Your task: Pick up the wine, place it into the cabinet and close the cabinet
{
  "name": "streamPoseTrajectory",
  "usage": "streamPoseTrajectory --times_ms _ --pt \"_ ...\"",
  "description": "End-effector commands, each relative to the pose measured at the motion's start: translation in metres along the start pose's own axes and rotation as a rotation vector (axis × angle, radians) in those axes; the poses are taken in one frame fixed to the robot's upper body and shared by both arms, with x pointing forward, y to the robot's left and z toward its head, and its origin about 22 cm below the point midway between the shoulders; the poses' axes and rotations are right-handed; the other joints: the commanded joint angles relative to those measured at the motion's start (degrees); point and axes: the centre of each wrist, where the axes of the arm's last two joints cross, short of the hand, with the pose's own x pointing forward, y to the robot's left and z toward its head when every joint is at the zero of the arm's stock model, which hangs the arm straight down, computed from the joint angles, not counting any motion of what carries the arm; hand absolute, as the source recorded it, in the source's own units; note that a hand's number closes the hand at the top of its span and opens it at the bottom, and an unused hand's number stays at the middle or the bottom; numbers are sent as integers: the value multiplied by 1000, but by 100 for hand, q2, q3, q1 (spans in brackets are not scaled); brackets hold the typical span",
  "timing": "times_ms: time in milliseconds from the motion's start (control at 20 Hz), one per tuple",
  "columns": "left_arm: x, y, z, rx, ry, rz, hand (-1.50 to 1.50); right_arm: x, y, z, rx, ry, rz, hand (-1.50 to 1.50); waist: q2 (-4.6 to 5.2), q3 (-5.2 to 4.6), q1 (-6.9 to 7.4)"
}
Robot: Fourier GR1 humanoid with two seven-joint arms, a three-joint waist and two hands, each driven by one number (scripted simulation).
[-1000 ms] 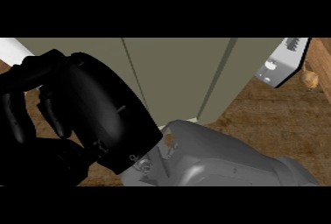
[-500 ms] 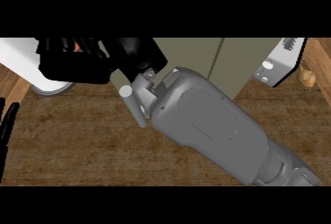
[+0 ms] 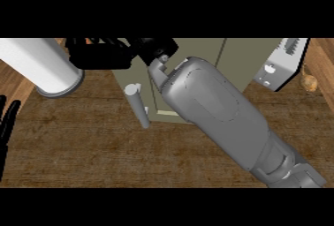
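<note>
- We are seeing the right hand [image 3: 114,55] at 11 o'clock, holding nothing, with curled fingers; an orange-red sliver is showing at the hand's upper edge.
- The hand is hovering against the olive cabinet [image 3: 246,57], up from its grey bar handle [image 3: 138,106].
- The left hand [image 3: 8,128] is resting at 9 o'clock, fingers straight, holding nothing.
- A white cylinder [image 3: 36,62] is standing at 10 o'clock on the wooden counter [image 3: 98,154].
</note>
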Motion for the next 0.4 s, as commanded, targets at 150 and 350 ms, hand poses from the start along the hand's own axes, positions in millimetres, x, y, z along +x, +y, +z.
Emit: streamPoseTrajectory --times_ms 150,350 --pt "-1 -2 -2 -1 -7 -10 -150 -49 -54 0 -134 105 108 150 261 21 -2" --pt "-5 -5 -4 -16 1 15 -150 -47 -57 -2 -146 96 113 150 269 18 -2"
